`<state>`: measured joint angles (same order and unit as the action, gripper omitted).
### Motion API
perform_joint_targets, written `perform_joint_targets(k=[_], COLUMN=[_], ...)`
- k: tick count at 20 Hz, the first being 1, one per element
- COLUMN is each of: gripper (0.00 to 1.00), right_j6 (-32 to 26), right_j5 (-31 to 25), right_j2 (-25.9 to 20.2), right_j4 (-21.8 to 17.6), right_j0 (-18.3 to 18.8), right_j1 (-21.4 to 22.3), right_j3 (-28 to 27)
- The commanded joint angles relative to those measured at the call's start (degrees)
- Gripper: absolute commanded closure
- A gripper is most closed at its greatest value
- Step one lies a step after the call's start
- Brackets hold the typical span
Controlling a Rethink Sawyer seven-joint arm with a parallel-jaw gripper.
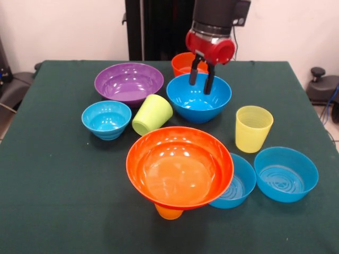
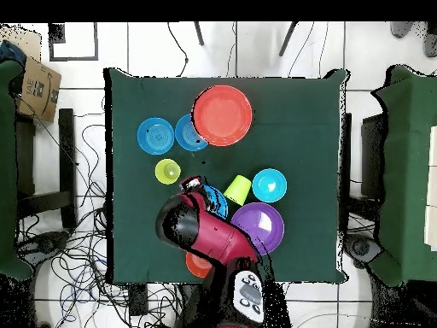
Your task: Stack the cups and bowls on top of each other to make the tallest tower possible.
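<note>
The tower is a large orange bowl standing on an orange cup at the near middle; it also shows in the overhead view. The large blue bowl sits on the table behind it. My gripper is open and hangs over this bowl's near side, with its fingers well above rim height. In the overhead view the arm hides most of that bowl. The lime green cup lies on its side. The pale yellow cup stands upright.
A purple bowl and a small blue bowl are on the left. A small orange bowl sits behind the gripper. Two medium blue bowls sit at the near right, the first partly under the orange bowl's rim.
</note>
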<state>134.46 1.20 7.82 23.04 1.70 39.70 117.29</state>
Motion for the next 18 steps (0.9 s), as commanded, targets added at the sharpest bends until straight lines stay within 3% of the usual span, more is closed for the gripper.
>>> perform_joint_targets(k=[1, 18], gripper=[0.00, 0.00], right_j6=[11.60, 12.71], right_j5=[-7.36, 3.33], right_j2=[-5.55, -9.00], right_j4=[3.45, 2.13], right_j0=[-1.27, 0.57], right_j1=[2.01, -4.32], right_j3=[2.47, 1.79])
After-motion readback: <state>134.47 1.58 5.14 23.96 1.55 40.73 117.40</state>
